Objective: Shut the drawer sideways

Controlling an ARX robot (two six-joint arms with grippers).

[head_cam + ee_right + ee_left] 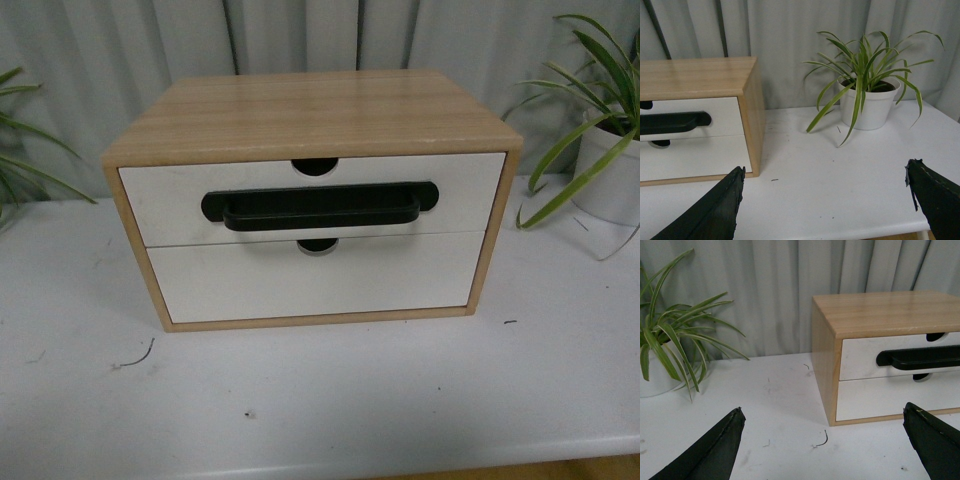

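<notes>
Nearest the wrist cameras, the left gripper and right gripper each show two dark fingers spread wide apart with nothing between them; neither arm appears in the front view. Past the fingers lies the white table — a small dark wire scrap rests on it near the cabinet. The drawer, near the frame's centre in the front view, sits pushed in, roughly flush with the cabinet front, well apart from both grippers. Below it is a second white drawer. Only the right wrist view shows a potted plant whole — the right plant. No writing is legible.
</notes>
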